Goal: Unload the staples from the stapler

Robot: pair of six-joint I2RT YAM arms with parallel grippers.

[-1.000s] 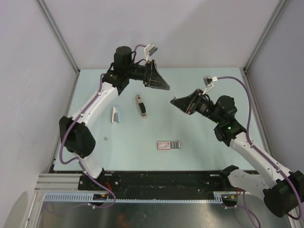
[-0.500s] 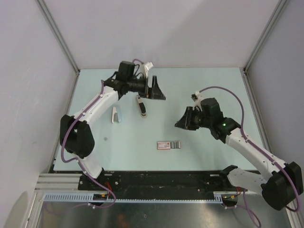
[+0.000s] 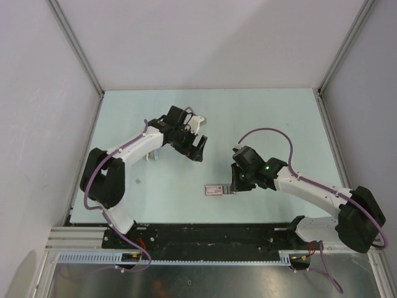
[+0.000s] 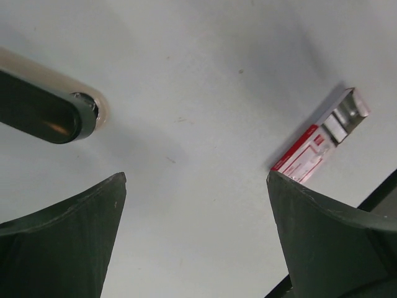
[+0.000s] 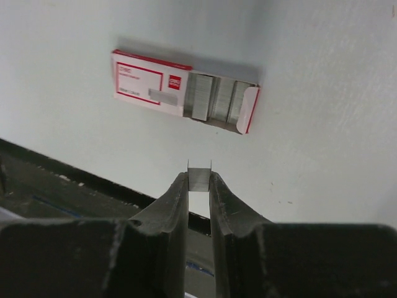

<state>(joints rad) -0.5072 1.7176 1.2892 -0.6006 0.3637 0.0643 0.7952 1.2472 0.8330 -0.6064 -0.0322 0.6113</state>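
A short strip of staples sits clamped between the right fingers, close to the open red-and-white box on the bench. The stapler lies on the bench just beyond the left fingers, which are spread wide apart and hold nothing.

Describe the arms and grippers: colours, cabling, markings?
Both the left arm and right arm have white link shells with black joint housings, and a purple cable runs loose along each. A green light glows on the right arm near the wrist. The left gripper and right gripper have dark, matte fingers tapering to blunt tips. No readable markings show.
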